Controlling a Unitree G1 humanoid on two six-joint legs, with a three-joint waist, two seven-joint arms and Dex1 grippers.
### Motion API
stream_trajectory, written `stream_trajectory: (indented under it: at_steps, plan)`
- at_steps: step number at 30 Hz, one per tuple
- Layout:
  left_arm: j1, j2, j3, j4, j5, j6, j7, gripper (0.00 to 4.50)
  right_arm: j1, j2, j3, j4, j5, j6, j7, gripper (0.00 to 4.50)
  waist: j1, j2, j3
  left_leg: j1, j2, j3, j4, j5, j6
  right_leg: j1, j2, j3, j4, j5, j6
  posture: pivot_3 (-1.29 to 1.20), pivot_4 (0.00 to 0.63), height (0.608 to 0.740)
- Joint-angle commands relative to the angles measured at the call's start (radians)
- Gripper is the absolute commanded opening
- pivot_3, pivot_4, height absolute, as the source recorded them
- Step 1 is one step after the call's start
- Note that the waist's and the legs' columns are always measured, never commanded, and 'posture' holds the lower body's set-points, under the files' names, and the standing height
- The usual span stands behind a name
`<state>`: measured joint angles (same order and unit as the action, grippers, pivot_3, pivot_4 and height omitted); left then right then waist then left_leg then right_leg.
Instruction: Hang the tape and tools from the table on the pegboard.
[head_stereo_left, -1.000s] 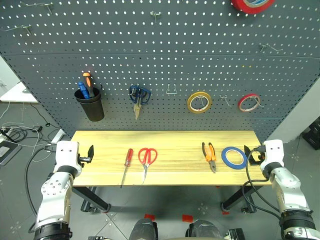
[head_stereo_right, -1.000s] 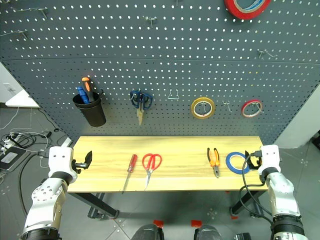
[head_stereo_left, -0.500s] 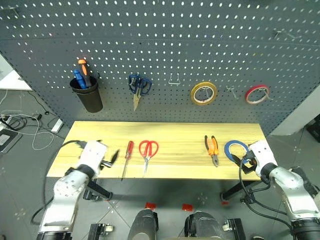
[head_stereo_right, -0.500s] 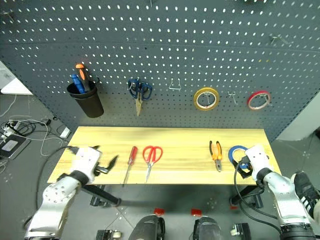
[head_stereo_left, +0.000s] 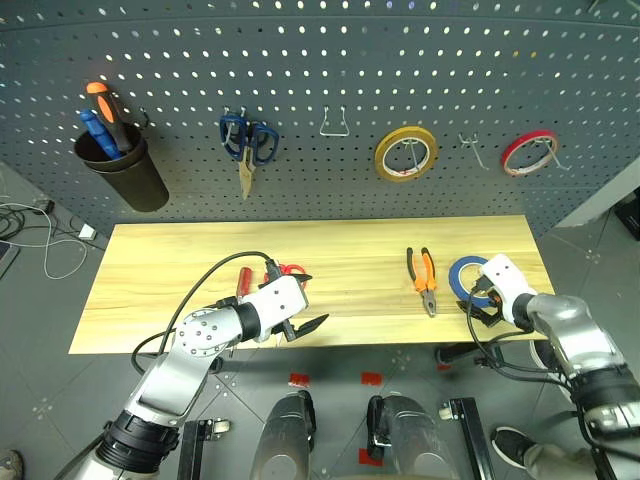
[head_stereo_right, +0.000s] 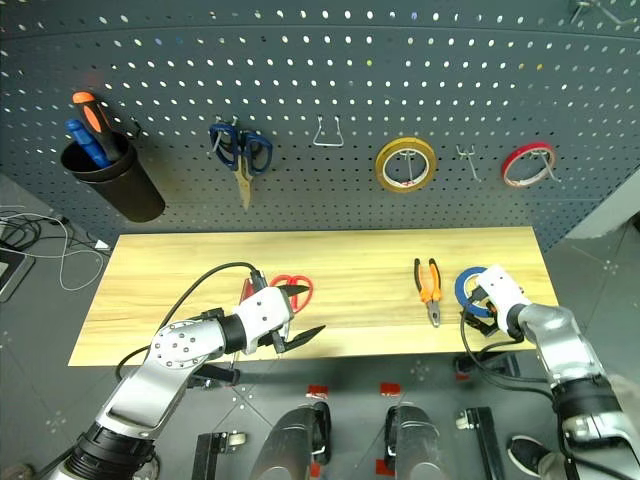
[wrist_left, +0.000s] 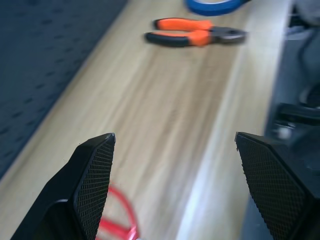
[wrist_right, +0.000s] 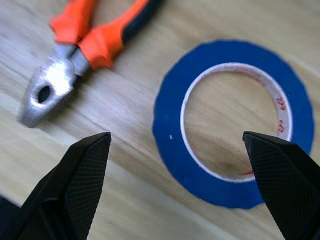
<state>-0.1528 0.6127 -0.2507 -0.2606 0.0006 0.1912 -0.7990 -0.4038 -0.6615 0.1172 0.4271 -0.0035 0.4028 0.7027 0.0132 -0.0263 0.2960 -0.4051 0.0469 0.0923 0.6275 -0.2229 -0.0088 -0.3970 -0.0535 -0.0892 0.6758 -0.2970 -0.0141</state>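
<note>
Blue tape (wrist_right: 232, 122) is seen lying flat on the light wood tabletop (head_stereo_left: 150, 270), near its right end. The right end effector (head_stereo_left: 480, 300) is held just over the tape, with its fingers wide apart and nothing between them. The orange-and-black pliers (head_stereo_left: 422, 280) are laid just left of the tape. The left end effector (head_stereo_left: 305, 300) is held over the front edge by the red scissors (head_stereo_right: 293, 288) and the red screwdriver (head_stereo_left: 242, 280), which are partly hidden. Its fingers are spread apart and nothing is gripped. The grey pegboard (head_stereo_left: 320, 60) is seen behind, with a black cup (head_stereo_left: 125, 175), blue scissors (head_stereo_left: 245, 145), a yellow roll (head_stereo_left: 405, 153) and a thin red roll (head_stereo_left: 528, 152) hung on it.
</note>
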Motion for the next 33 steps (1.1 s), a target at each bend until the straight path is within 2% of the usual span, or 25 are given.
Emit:
stream_trajectory:
  at_steps: [1, 2, 5, 9, 14, 18, 21, 25, 28, 33]
  plan:
    - [-0.018, 0.007, -0.050, -0.030, -0.006, -0.048, -0.070, 4.04, -0.087, -0.016, 0.050, 0.154, -0.052, -0.069, 0.078, 4.50, 0.000, 0.000, 0.007, -0.001, 0.000, 0.000, 0.000, 0.000, -0.001, -0.001, 0.000, 0.000, 0.000, 0.000, 0.000, 0.01, 0.347, 0.740]
    - [-0.020, 0.007, -0.053, -0.029, -0.009, -0.052, -0.078, 4.04, -0.103, -0.014, 0.057, 0.183, -0.058, -0.082, 0.088, 4.50, 0.001, 0.000, 0.009, -0.003, -0.001, 0.000, 0.001, 0.001, -0.001, -0.003, -0.001, 0.000, 0.000, 0.000, 0.000, 0.01, 0.347, 0.740]
    - [-0.036, -0.002, -0.081, -0.024, -0.007, -0.065, -0.107, 4.06, -0.181, -0.003, 0.077, 0.320, -0.071, -0.077, 0.143, 3.87, 0.001, -0.001, 0.014, -0.009, -0.001, 0.000, 0.003, 0.001, -0.002, -0.008, -0.001, -0.001, 0.001, 0.000, 0.000, 0.01, 0.347, 0.740]
    - [-0.038, -0.035, -0.093, -0.027, -0.026, -0.065, -0.117, 4.06, -0.229, -0.008, 0.112, 0.395, -0.116, -0.108, 0.175, 2.52, 0.001, -0.001, 0.015, -0.009, -0.001, -0.001, 0.003, 0.001, -0.002, -0.008, -0.001, -0.003, 0.002, 0.000, 0.000, 0.01, 0.338, 0.740]
    - [-0.035, -0.082, -0.067, -0.019, -0.070, -0.041, -0.097, 4.06, -0.160, -0.035, 0.100, 0.285, -0.140, -0.152, 0.135, 0.78, 0.002, -0.001, 0.015, -0.009, -0.001, -0.002, 0.003, 0.001, -0.002, -0.008, -0.001, -0.003, 0.002, 0.000, 0.000, -0.01, 0.323, 0.740]
    - [-0.043, -0.132, -0.017, -0.012, -0.139, -0.058, -0.077, 4.06, 0.073, -0.083, -0.048, -0.139, -0.138, -0.143, -0.034, 0.67, 0.013, 0.000, 0.015, -0.011, -0.001, -0.003, 0.004, 0.001, -0.002, -0.008, -0.002, -0.005, 0.002, -0.001, 0.001, -0.03, 0.317, 0.740]
    - [-0.064, -0.165, 0.020, 0.003, -0.166, -0.056, -0.048, 4.06, 0.255, -0.041, -0.149, -0.456, -0.162, -0.131, -0.175, 0.67, 0.010, 0.000, 0.015, -0.012, -0.002, -0.004, 0.003, 0.001, -0.002, -0.009, -0.002, -0.005, 0.002, -0.001, 0.003, -0.03, 0.317, 0.740]
    - [-0.115, -0.240, 0.086, 0.031, -0.205, -0.043, 0.036, 4.06, 0.430, 0.028, -0.163, -0.775, -0.303, -0.212, -0.359, 0.67, -0.001, 0.000, 0.014, -0.011, -0.001, -0.004, 0.003, 0.001, -0.003, -0.009, -0.002, -0.005, 0.003, -0.004, 0.008, -0.06, 0.312, 0.740]
    - [-0.157, -0.287, 0.121, 0.043, -0.226, -0.016, 0.086, 4.06, 0.433, 0.070, -0.158, -0.857, -0.364, -0.253, -0.436, 0.67, -0.012, 0.000, 0.014, -0.011, -0.001, -0.004, 0.004, 0.002, -0.004, -0.009, -0.001, -0.004, 0.004, -0.004, 0.009, -0.07, 0.308, 0.740]
    - [-0.188, -0.293, 0.123, 0.055, -0.225, -0.011, 0.094, 4.06, 0.290, 0.060, -0.171, -0.753, -0.331, -0.342, -0.440, 0.67, -0.020, 0.000, 0.014, -0.011, -0.001, -0.003, 0.007, 0.002, -0.003, -0.009, -0.001, -0.002, 0.004, -0.001, 0.013, -0.07, 0.301, 0.740]
